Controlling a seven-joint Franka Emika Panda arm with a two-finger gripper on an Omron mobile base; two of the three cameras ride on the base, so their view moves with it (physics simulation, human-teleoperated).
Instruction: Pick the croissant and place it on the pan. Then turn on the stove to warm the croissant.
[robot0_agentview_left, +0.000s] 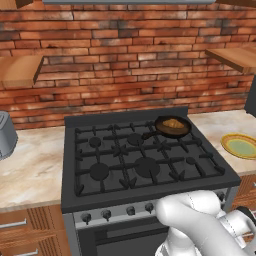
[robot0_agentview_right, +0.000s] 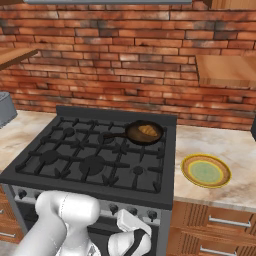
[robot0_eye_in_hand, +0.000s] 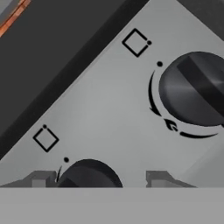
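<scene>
Croissant (robot0_agentview_left: 173, 123) sits in pan (robot0_agentview_left: 173, 126); jaws spread around knob (robot0_eye_in_hand: 89, 174); centre, pinch, then twist it.

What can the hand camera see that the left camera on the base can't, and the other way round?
Hand view: close up, little square and dot marks printed on the silver panel beside a big dark knob, and the gripper fingertips on each side of a second knob.

Left base view: the croissant lying in the pan on a back burner, a yellow-green plate on the counter, and the brick wall.

Both: the stove and its front knobs.
</scene>
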